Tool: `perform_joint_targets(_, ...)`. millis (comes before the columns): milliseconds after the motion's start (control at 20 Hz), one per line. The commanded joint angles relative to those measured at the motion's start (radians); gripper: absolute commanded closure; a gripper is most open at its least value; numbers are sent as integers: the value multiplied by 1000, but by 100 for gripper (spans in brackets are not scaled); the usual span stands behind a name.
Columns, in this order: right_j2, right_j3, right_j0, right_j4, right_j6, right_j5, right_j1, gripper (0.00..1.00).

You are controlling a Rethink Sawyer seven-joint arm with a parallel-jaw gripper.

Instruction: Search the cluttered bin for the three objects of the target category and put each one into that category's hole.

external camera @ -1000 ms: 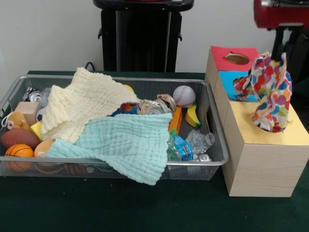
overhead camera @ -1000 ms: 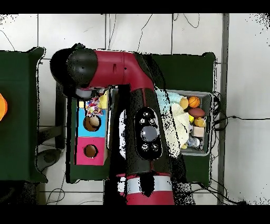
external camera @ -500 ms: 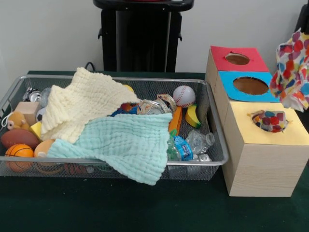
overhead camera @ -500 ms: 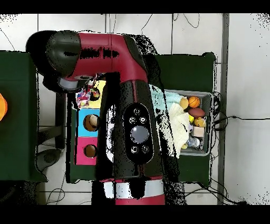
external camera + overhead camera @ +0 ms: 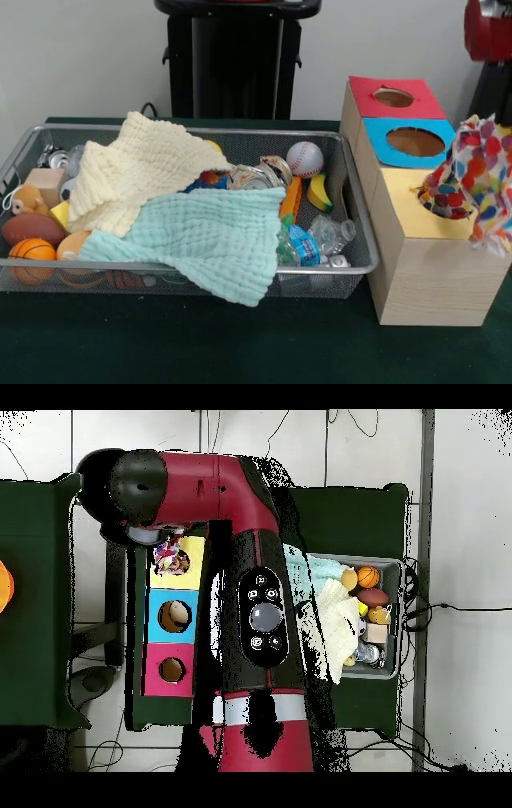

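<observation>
Hanging over the yellow-topped end of the wooden three-hole box (image 5: 424, 248), a multicoloured spotted cloth (image 5: 476, 180) drapes from above, its loose end falling past the box's edge, and another such cloth is tucked into the yellow hole. My hand sits partly hidden behind my red and black arm (image 5: 255, 599) in the overhead view and at the right edge of the front view, pinching the hanging cloth. The blue hole (image 5: 414, 142) and red hole (image 5: 393, 98) beside it stand open. On the green bench (image 5: 200, 344), the wire mesh bin (image 5: 352, 264) holds a cream waffle cloth (image 5: 136, 172), a mint waffle cloth (image 5: 216, 240), a baseball (image 5: 305, 158) and a small basketball (image 5: 30, 250).
</observation>
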Motion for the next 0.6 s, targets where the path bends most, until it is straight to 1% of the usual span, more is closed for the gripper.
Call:
perform_joint_targets(50, -10, 98, -52, -26, 118, -82, 68, 100)
perform_joint_targets(400, -11, 135, -68, -42, 59, -110, 79, 100)
perform_joint_targets(600, -17, 151, -74, -52, 35, -89, 66, 100)
